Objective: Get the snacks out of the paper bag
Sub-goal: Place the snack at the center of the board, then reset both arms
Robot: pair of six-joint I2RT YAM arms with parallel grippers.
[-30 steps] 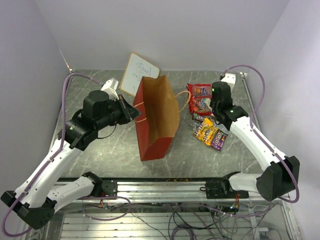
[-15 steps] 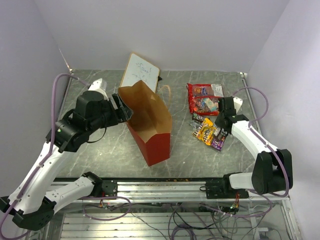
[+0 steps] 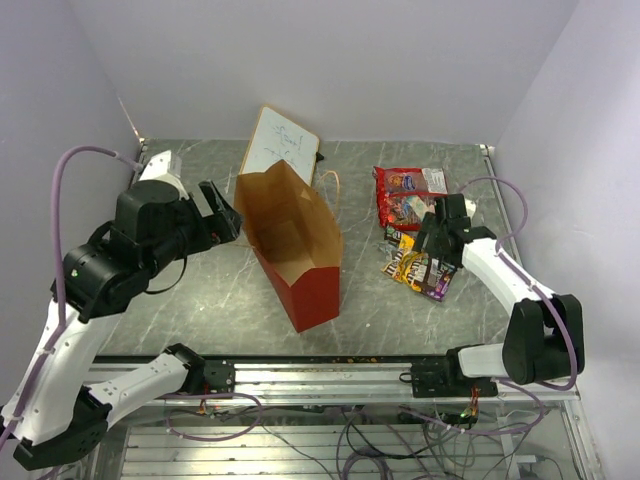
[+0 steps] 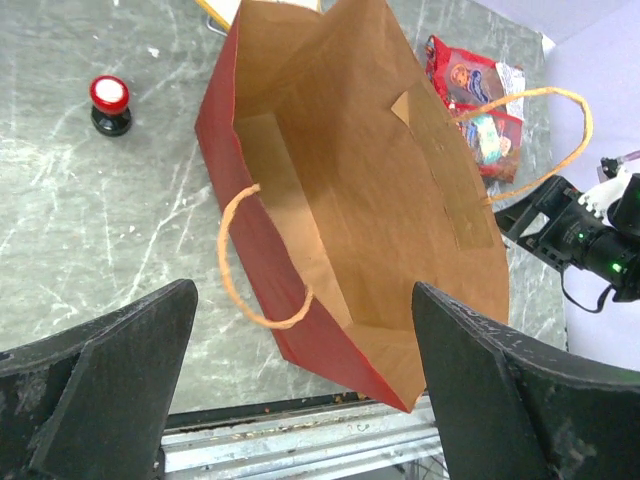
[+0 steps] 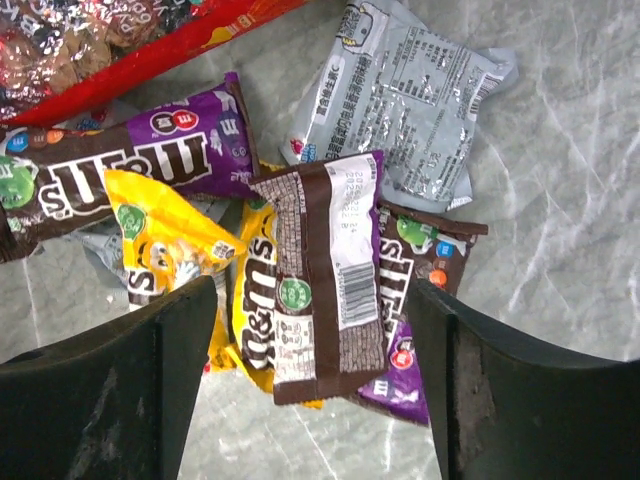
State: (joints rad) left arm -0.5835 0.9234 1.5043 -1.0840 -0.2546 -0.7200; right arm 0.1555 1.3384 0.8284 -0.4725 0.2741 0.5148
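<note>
The paper bag (image 3: 296,248) is red outside and brown inside, and rests on the table with its mouth open upward. In the left wrist view the paper bag (image 4: 360,190) shows no snacks inside. My left gripper (image 3: 225,212) is open just left of the bag and touches nothing. The snacks lie right of the bag: a large red candy bag (image 3: 400,195) and a pile of small packets (image 3: 420,268). My right gripper (image 5: 315,390) is open over that pile. A brown packet (image 5: 320,270) lies loose between its fingers, beside yellow (image 5: 170,240), purple (image 5: 130,170) and silver (image 5: 400,100) packets.
A white whiteboard (image 3: 281,146) leans behind the bag. A small red-and-black marker cap (image 4: 109,103) stands on the table left of the bag. The metal rail (image 3: 330,375) runs along the near edge.
My left gripper opened, let go of the bag and drew back to the left. The bag swung round with its mouth upward. My right gripper came down over the small packets and opened.
</note>
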